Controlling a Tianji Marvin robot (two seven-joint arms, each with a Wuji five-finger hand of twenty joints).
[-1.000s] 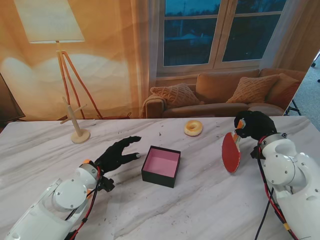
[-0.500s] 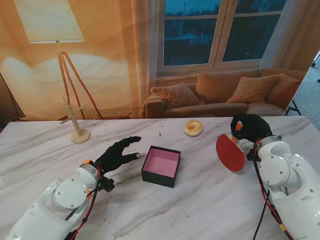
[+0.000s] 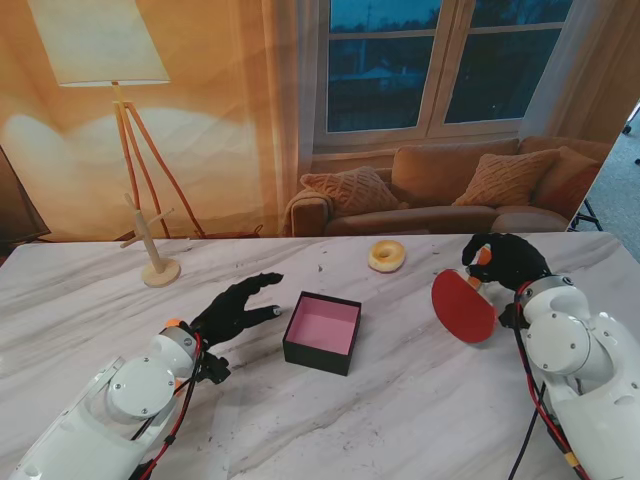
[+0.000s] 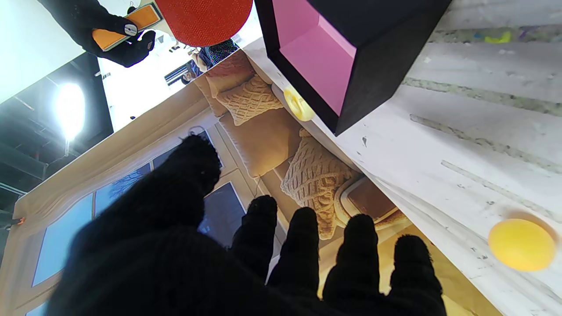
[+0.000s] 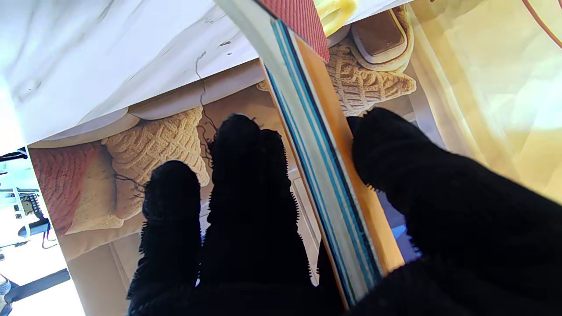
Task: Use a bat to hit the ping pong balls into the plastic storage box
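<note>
The right robot hand point(image 3: 505, 258) grips a red bat point(image 3: 463, 306) above the marble surface point(image 3: 400, 410); the left robot hand point(image 3: 237, 306) stays spread, holding nothing. One yellow ball point(image 4: 521, 244) lies outside the pink-lined storage box point(image 3: 322, 332), apparently empty; nothing seems scored yet.

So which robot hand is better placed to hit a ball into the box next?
Right. The right robot hand already grips the bat, right of the box. The left robot hand is open and holds nothing, though a yellow ball lies near it.
</note>
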